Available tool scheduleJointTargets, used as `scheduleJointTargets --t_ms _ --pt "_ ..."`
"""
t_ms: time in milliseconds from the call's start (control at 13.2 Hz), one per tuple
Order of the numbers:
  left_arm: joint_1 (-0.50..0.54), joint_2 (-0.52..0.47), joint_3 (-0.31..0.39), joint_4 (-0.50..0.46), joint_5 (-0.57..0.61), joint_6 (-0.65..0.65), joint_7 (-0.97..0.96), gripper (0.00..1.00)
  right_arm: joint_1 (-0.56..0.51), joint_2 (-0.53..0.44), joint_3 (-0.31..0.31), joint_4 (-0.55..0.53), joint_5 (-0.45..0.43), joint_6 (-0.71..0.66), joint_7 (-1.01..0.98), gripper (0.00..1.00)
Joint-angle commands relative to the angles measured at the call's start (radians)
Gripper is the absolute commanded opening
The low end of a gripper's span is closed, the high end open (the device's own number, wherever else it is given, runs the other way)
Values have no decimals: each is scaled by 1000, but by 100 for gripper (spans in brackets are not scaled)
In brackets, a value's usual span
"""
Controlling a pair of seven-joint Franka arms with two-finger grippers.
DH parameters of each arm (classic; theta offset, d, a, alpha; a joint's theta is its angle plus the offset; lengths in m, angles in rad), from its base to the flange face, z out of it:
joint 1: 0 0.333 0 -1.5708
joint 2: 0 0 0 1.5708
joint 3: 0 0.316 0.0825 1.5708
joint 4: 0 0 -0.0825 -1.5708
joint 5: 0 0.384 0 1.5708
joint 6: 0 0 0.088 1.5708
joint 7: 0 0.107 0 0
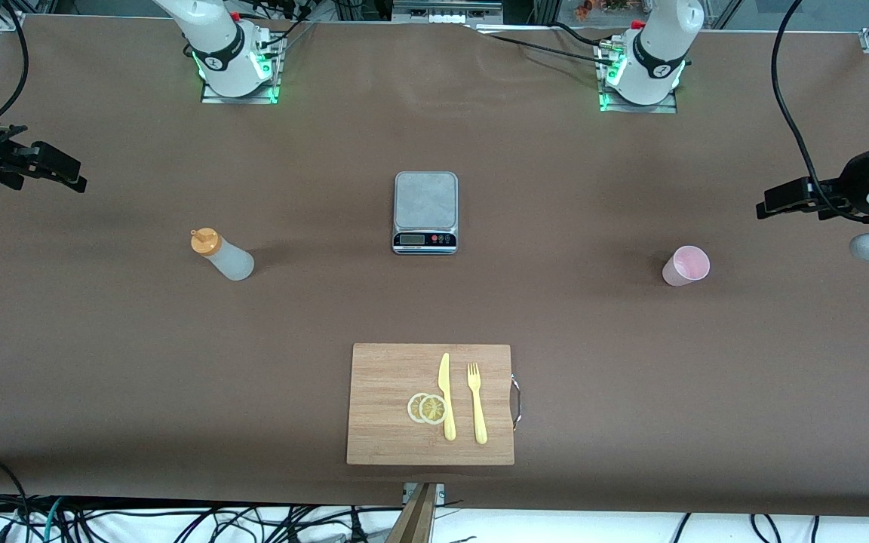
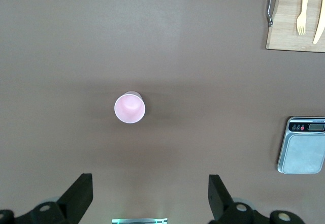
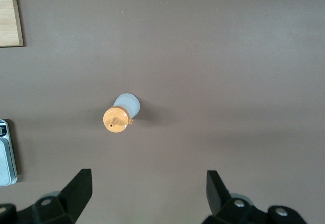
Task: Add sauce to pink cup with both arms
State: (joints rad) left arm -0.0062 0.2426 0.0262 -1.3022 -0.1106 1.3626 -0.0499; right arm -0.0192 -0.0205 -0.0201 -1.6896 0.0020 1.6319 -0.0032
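The sauce bottle (image 1: 223, 255), translucent with an orange cap, stands on the brown table toward the right arm's end. It also shows in the right wrist view (image 3: 120, 115). My right gripper (image 1: 72, 175) hangs open and empty high over that end, its own view (image 3: 149, 188) looking down on the bottle. The pink cup (image 1: 686, 266) stands upright and empty toward the left arm's end; it also shows in the left wrist view (image 2: 129, 107). My left gripper (image 1: 770, 205) hangs open and empty high over that end, the cup below it in its own view (image 2: 151, 191).
A grey kitchen scale (image 1: 425, 213) sits mid-table between bottle and cup. A wooden cutting board (image 1: 389, 369) lies nearer the front camera, with a yellow knife (image 1: 446, 396), a yellow fork (image 1: 477, 403) and two lemon slices (image 1: 427, 408) on it.
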Motion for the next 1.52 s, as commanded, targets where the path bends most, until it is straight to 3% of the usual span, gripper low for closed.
scheduleJointTargets --t_ms 0,304,532,760,1444 --pt "15 15 -2 5 22 3 7 100 -8 -21 2 -22 -2 6 -15 99" --pt "63 21 -2 -37 20 36 10 100 -8 -22 2 -22 -2 6 -15 99" --pt "68 7 15 -150 22 130 15 100 -8 -22 2 -22 -2 6 -15 99" --pt "55 6 15 -282 98 246 94 100 -8 -22 2 -22 -2 6 -12 99" --pt "80 12 17 -715 95 794 202 100 -8 -21 2 -22 -2 5 -11 99"
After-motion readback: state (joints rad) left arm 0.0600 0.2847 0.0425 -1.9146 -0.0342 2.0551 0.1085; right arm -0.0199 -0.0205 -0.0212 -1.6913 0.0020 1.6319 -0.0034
